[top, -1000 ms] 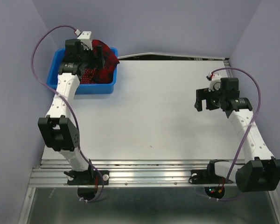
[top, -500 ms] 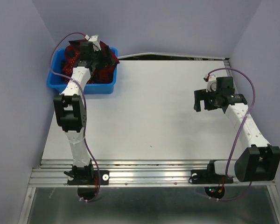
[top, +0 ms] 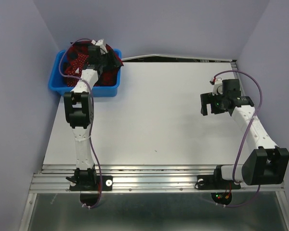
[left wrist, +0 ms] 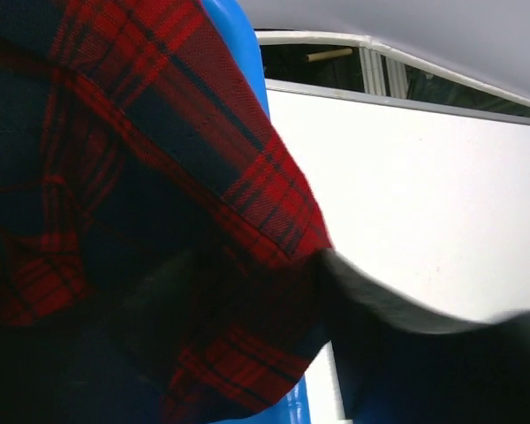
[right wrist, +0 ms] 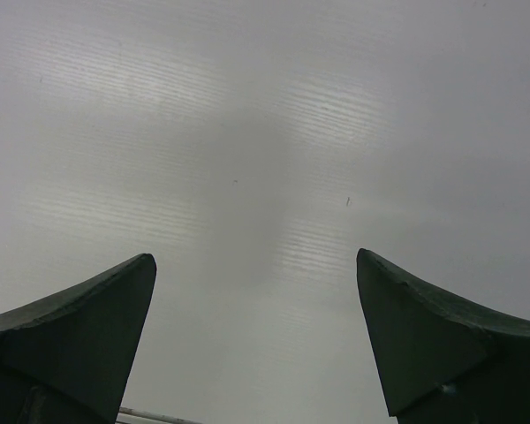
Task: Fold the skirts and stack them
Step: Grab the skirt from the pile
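Far-left corner of table [top: 159,110]: blue bin [top: 106,90], both skirts inside in a heap, unfolded.
- Dotted skirt [top: 72,57]: dark red w/ white dots, left half of bin.
- Tartan skirt [top: 113,67]: red/navy, right half, edge lying over bin's right rim.

Left arm stretched far, left gripper [top: 100,57] down in bin on the tartan. Wrist cam: tartan skirt [left wrist: 115,194] fills left of view, pressed close to lens; blue rim of bin [left wrist: 234,35] behind it; one dark finger [left wrist: 406,353] low right, blurred, at cloth's edge. Other finger low left, blurred, in front of cloth. Grip: can't tell if clamped on cloth or loose.

Mid table: bare white.

Right side: right gripper [top: 205,104] over table, well apart from bin. Wrist cam: both fingers [right wrist: 79,327] spread wide, nothing between, only table surface below. Released.
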`<action>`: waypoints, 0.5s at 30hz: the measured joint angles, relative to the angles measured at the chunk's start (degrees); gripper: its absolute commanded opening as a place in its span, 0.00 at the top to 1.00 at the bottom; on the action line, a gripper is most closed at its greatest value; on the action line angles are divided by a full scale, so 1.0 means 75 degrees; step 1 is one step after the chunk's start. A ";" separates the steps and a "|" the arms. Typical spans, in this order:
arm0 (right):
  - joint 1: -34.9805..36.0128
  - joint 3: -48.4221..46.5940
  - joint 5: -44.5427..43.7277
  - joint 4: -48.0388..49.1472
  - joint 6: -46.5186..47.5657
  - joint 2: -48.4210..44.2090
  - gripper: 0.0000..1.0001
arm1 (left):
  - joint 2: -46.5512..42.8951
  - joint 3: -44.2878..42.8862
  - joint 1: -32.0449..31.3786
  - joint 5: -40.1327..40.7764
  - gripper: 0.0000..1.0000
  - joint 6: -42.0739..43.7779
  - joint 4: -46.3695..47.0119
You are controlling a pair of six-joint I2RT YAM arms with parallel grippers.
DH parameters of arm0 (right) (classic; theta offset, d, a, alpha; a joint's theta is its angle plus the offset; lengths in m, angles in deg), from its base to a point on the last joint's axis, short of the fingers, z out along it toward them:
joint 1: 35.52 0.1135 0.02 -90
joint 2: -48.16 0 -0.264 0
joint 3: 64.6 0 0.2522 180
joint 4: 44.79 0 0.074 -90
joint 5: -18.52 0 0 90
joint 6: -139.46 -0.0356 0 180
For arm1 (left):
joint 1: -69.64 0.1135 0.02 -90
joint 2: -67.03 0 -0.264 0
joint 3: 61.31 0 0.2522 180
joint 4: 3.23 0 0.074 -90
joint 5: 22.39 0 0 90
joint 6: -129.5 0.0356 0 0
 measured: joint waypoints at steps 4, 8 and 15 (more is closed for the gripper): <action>0.0000 0.0000 -0.0052 -0.0015 0.0006 0.0035 0.00 | 0.0050 -0.0003 0.0003 -0.0286 0.91 -0.0172 0.0227; 0.0000 0.0000 -0.0073 -0.0032 0.0006 0.0038 0.00 | 0.0029 -0.0029 0.0032 -0.0495 1.00 -0.0149 0.0440; 0.0000 0.0000 -0.0038 -0.0079 0.0000 0.0017 0.00 | -0.0624 -0.0029 0.0271 -0.0720 1.00 -0.0058 0.0329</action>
